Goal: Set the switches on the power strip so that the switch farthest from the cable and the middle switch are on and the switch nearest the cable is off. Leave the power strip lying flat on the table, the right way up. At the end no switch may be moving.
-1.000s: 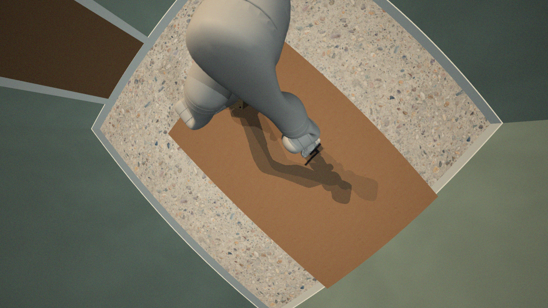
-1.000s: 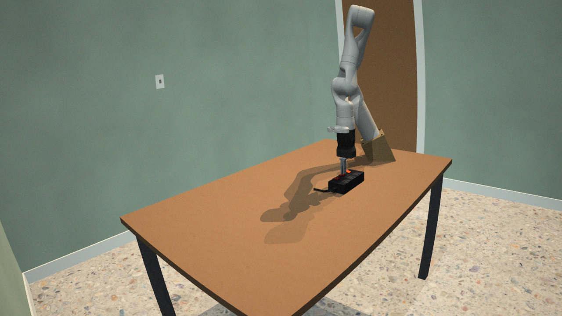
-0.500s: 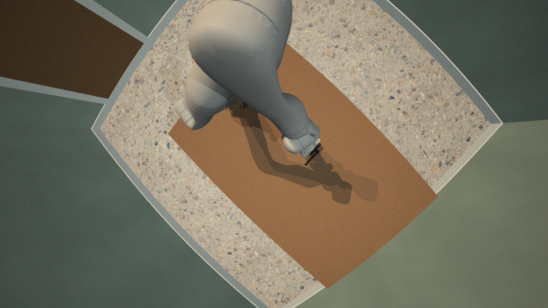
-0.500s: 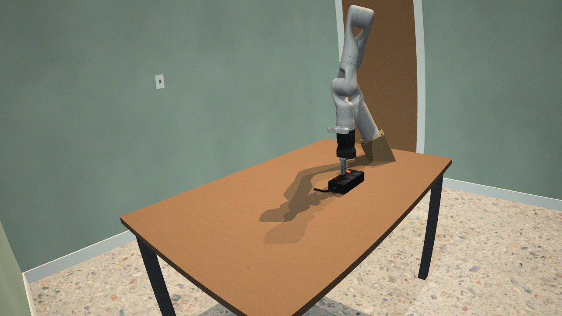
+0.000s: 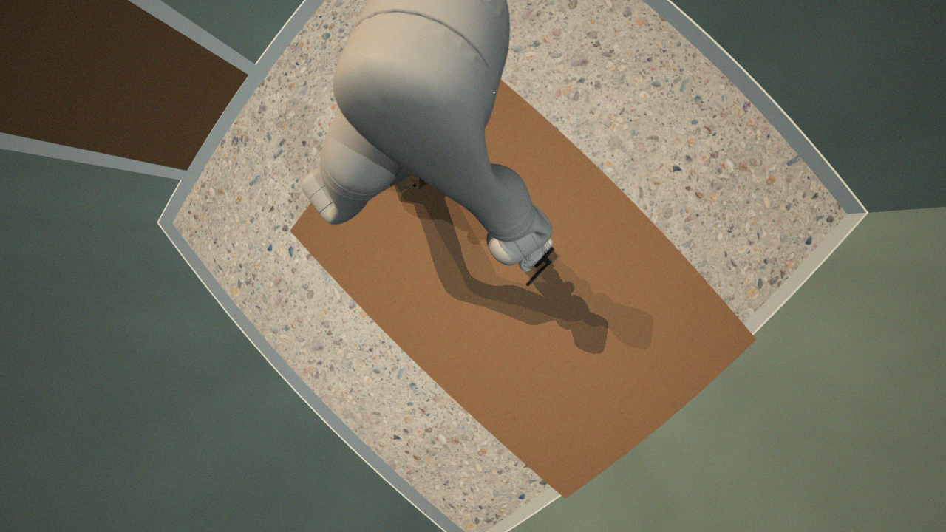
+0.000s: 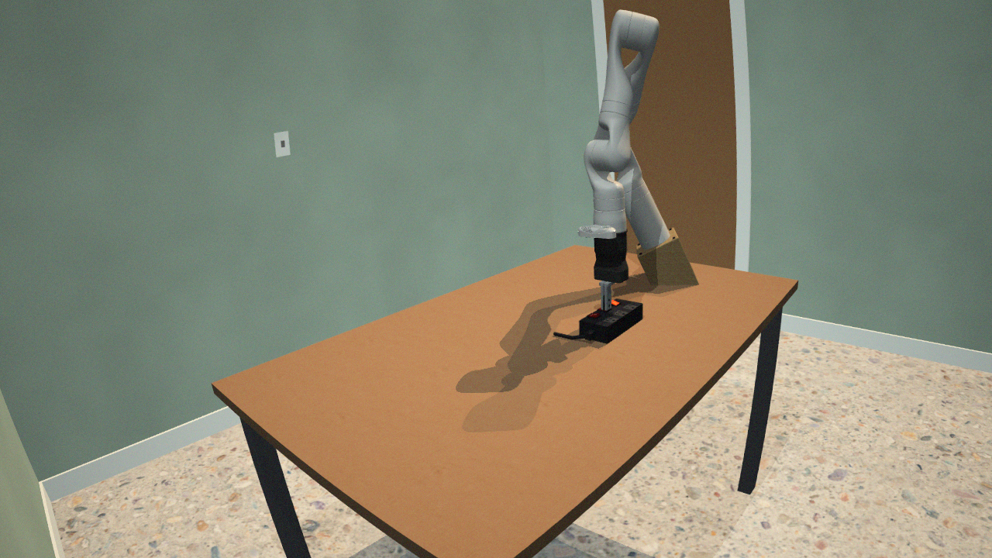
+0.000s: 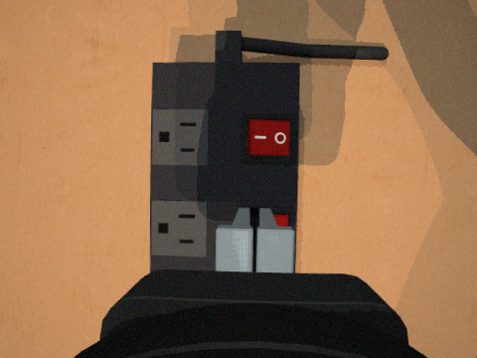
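Black rectangular power strip [image 7: 226,139] lies flat near middle of brown wooden table [image 6: 388,388], cable [image 7: 312,50] end away from wrist camera. Grey two-finger gripper [image 7: 254,249] points straight down, fingers pressed together, holding nothing, tips over the middle red rocker switch [image 7: 282,221], mostly hiding it. Red switch nearest cable [image 7: 269,138] fully visible

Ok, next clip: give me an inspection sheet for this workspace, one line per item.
Surface: brown table, power strip lying flat.
Job's things: black power strip right way up; switch nearest the cable in plain view; middle switch mostly hidden by the fingers; third switch out of sight.
Clutter: nothing seen.
Grippers: gripper shut, empty, fingertips at the middle switch.
Cables: short black cable lies on the table.
Surroundings: green walls, brown door, wall switch plate.
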